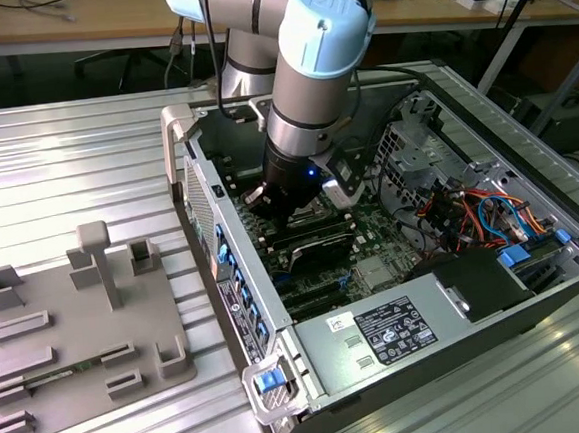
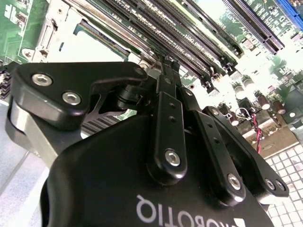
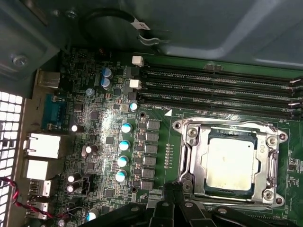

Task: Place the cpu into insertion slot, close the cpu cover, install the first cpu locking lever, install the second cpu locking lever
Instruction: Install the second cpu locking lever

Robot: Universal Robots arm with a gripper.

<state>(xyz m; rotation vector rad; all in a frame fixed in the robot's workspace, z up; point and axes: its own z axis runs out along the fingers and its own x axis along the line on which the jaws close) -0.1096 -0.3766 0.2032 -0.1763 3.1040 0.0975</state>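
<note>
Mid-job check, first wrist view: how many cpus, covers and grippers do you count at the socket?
cpu: 1
cover: 1
gripper: 1
Total: 3

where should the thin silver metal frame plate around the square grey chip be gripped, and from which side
The thin silver frame plate: likely pinch its narrow rim from above, at the edge nearest the black gripper; it seems to lie flat, and the grey chip fills its window.
</note>
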